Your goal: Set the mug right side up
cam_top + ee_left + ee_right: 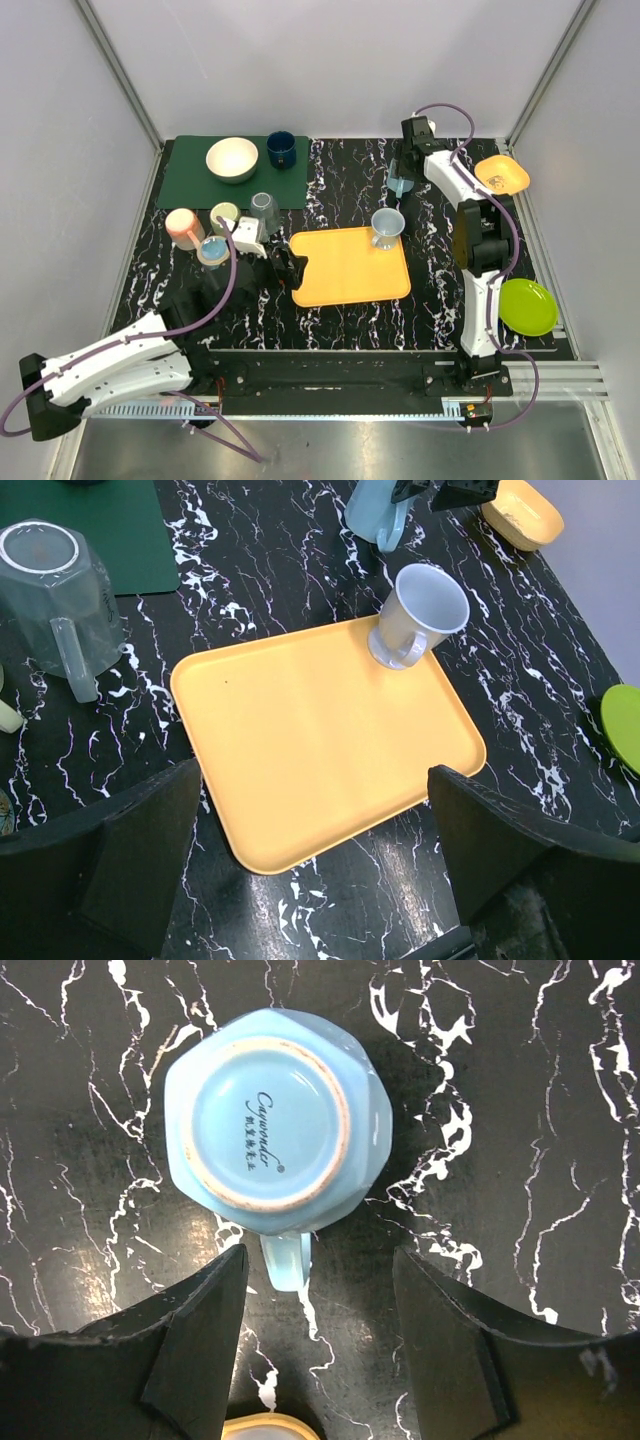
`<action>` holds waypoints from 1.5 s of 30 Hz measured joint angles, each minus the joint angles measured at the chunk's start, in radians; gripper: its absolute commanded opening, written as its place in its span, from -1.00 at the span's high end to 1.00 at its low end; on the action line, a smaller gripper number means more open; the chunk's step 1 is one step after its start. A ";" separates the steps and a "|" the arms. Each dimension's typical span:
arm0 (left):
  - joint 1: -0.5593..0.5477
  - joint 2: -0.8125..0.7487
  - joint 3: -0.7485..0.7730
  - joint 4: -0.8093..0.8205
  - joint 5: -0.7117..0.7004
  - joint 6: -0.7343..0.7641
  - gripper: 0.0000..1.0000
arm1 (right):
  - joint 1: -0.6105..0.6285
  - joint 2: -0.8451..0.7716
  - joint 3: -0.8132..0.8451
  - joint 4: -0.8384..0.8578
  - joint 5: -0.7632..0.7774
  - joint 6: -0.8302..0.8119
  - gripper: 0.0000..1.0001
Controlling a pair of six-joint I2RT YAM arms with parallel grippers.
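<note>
Marbled table (350, 180): empty white mug (425, 610) on orange tray (320, 740), inverted blue mug (275, 1120).

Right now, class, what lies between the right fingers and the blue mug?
Only bare table. The right wrist view shows the mug, base up, its handle reaching in between the fingers.
</note>
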State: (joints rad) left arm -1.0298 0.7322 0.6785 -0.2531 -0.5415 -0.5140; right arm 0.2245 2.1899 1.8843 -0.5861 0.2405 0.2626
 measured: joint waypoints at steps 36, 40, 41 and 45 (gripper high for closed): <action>0.000 0.056 0.000 0.000 0.011 -0.005 -0.98 | 0.004 0.097 0.013 0.074 -0.022 0.017 1.00; 0.000 0.056 0.000 0.000 0.011 -0.011 -0.98 | 0.004 0.040 -0.064 0.080 -0.019 0.016 1.00; 0.000 0.056 0.000 0.000 0.011 -0.011 -0.98 | 0.004 0.017 -0.091 0.077 -0.018 0.016 1.00; 0.000 0.056 0.000 0.001 0.011 -0.014 -0.98 | 0.004 -0.079 -0.166 0.062 -0.004 0.014 1.00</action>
State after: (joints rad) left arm -1.0298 0.7883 0.6781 -0.2523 -0.5308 -0.5282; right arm 0.2283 2.1113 1.7184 -0.5243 0.2363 0.2764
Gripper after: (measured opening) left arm 0.984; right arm 0.219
